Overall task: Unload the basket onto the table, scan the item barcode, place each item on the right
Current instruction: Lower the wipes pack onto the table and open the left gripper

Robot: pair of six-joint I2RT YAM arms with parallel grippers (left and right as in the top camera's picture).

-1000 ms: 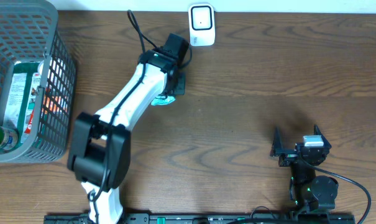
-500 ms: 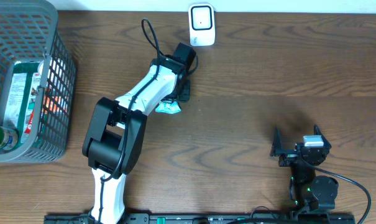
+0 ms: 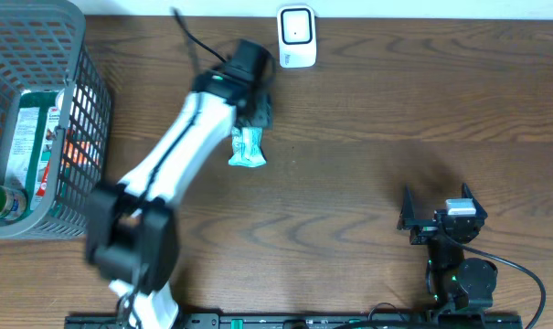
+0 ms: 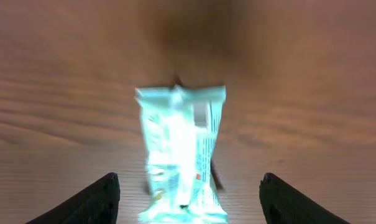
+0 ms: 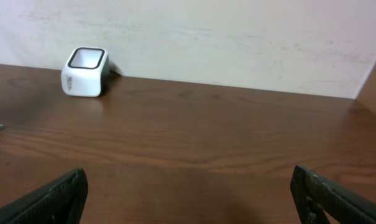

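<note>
Left wrist shows left pincer [image 4: 189, 186] spread, packet [image 4: 181, 155] lying loose btw fingers [image 4: 100, 199]; overhead adds scanner [image 3: 296, 35], basket [image 3: 91, 128], right pincer [image 3: 437, 206] agape.

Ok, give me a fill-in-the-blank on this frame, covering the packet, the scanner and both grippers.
The packet lies on the ____, outside the basket. The left gripper at the packet is ____, not clamped on it. The scanner has a ____ housing. The right gripper holds ____.
Missing words: table; open; white; nothing.
</note>
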